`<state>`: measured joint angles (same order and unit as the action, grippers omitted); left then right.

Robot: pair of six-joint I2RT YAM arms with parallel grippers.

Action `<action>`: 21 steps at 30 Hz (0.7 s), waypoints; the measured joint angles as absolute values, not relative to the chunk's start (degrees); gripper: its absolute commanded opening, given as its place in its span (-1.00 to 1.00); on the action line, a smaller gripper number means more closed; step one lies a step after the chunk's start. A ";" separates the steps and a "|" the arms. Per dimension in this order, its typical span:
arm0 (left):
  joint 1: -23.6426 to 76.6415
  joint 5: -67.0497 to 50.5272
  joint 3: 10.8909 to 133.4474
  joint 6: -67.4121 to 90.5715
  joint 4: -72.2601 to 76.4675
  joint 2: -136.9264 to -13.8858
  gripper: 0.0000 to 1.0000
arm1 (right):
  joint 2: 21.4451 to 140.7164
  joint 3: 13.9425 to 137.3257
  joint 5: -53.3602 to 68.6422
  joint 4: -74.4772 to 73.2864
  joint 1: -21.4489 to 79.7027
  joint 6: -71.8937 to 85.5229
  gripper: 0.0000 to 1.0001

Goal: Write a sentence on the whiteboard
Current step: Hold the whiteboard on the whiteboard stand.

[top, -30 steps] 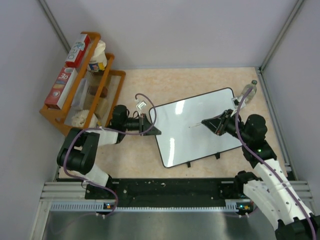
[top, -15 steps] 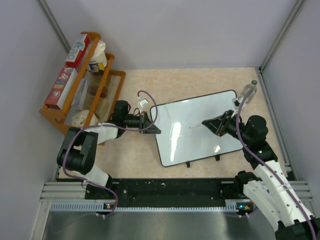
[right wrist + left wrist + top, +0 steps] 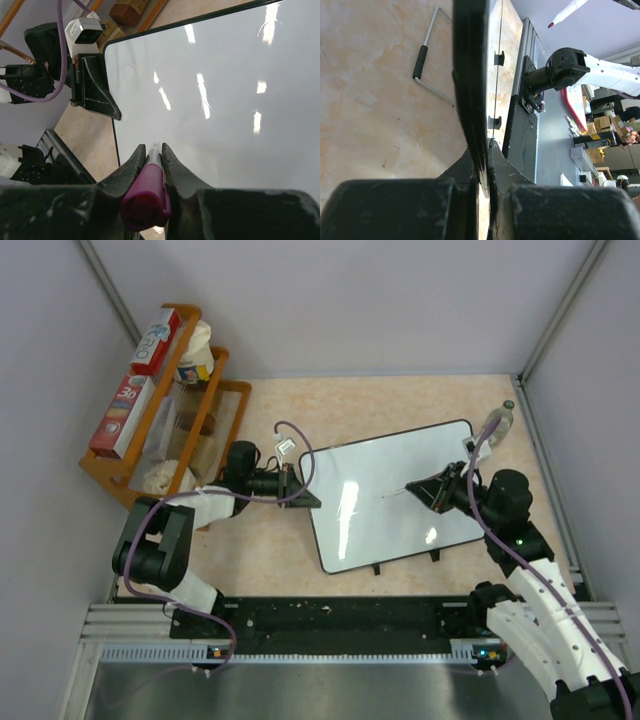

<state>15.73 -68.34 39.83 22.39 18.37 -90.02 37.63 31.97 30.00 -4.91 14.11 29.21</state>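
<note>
The beige desk carries the whiteboard, which lies from the centre toward 3 o'clock, with its small black feet on the long edge at 6 o'clock. Its glossy white face shows bright stripes of reflected light. At 10 o'clock of the desk stands a wooden rack with boxes and other goods in it. The left tool is at the 9 o'clock edge of the whiteboard, and the left wrist view shows its two fingers pressed narrow on the thin black frame. The right tool hangs over the 3 o'clock half of the whiteboard, clamped tight on a marker. A clear bottle stands at 2 o'clock, just beside the corner of the whiteboard. The marker has a magenta rear end and points toward 9 o'clock; I cannot tell if its tip touches the white face.
</note>
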 measured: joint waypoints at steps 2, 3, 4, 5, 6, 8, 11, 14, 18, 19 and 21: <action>15.73 -68.12 39.57 22.41 18.35 -89.60 -1.00 | 37.63 31.97 29.80 -5.52 14.11 28.91 -1.00; 15.73 -68.07 39.46 22.41 18.37 -89.49 -1.00 | 37.63 31.97 29.76 -5.67 14.11 28.73 -1.00; 15.73 -68.01 39.33 22.41 18.44 -89.36 -1.00 | 37.67 31.97 29.71 -5.72 14.11 28.58 -1.00; 15.73 -67.94 39.20 22.44 18.57 -89.30 -1.00 | 37.82 31.97 29.69 -5.72 14.11 28.47 -1.00; 15.73 -67.94 39.18 22.48 18.63 -89.30 -1.00 | 38.00 32.01 29.69 -5.72 14.11 28.32 -1.00; 15.73 -67.96 39.18 22.50 18.81 -89.30 -1.00 | 38.44 32.03 29.63 -5.82 14.11 28.03 -1.00; 15.73 -67.96 39.16 22.50 18.85 -89.30 -1.00 | 38.81 32.05 29.58 -6.09 14.11 27.79 -1.00; 15.73 -67.96 39.16 22.50 18.90 -89.30 -1.00 | 38.81 32.05 29.54 -6.22 14.11 27.44 -1.00; 15.73 -67.99 39.13 22.50 18.92 -89.30 -1.00 | 38.94 32.05 29.54 -6.52 14.11 27.11 -1.00; 15.73 -67.99 39.13 22.50 18.92 -89.30 -1.00 | 39.03 32.05 29.52 -6.55 14.11 27.05 -1.00; 15.73 -67.99 39.13 22.50 18.92 -89.30 -1.00 | 39.13 32.05 29.50 -6.66 14.11 27.03 -1.00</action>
<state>15.73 -67.99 39.13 22.50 18.92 -89.30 39.13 32.05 29.50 -6.66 14.11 27.03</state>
